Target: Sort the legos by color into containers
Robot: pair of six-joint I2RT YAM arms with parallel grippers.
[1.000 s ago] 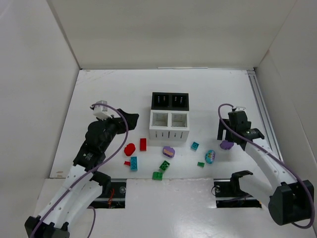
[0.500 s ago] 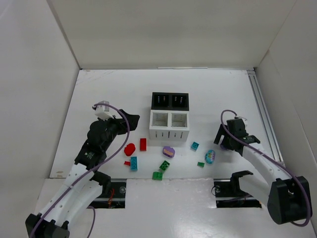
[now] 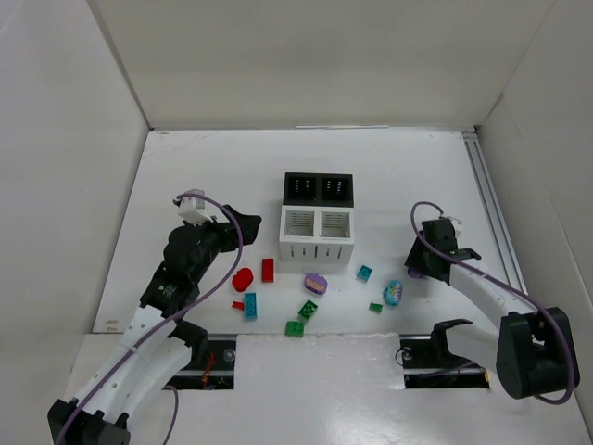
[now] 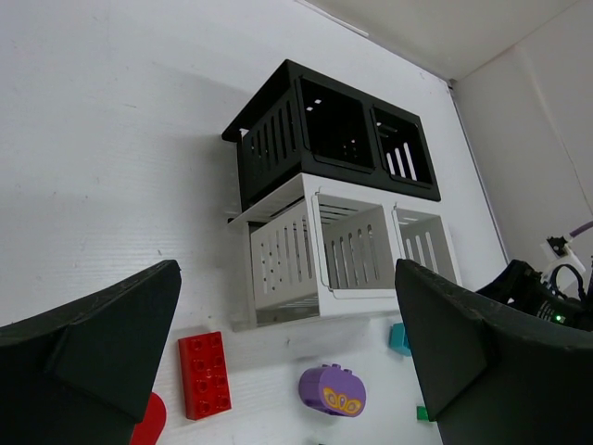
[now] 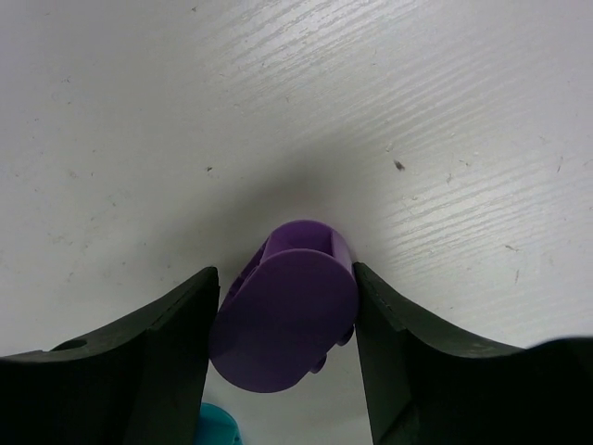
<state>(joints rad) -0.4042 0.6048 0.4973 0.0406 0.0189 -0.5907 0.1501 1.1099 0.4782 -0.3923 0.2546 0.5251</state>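
Note:
A plain purple oval lego (image 5: 287,320) lies on the table at the right, and my right gripper (image 5: 285,311) (image 3: 419,269) is shut on it, with a finger pressed against each side. My left gripper (image 3: 243,222) (image 4: 287,287) hangs open and empty left of the containers. The containers are a black pair (image 3: 319,188) (image 4: 306,139) behind a white slatted pair (image 3: 317,250) (image 4: 278,269). Loose legos lie in front of them: a red brick (image 3: 268,270) (image 4: 202,374), a red oval (image 3: 243,279), a purple oval with a butterfly print (image 3: 316,283) (image 4: 332,389), green bricks (image 3: 308,310) and teal pieces (image 3: 365,273).
A teal oval (image 3: 394,293) and a small green piece (image 3: 375,307) lie just left of my right gripper. A teal brick (image 3: 249,305) and a tiny red piece (image 3: 238,304) sit near the front edge. White walls enclose the table; a rail (image 3: 489,213) runs along the right side.
My right gripper has come down over the plain purple lego and closed its jaws against it. The left arm has barely shifted.

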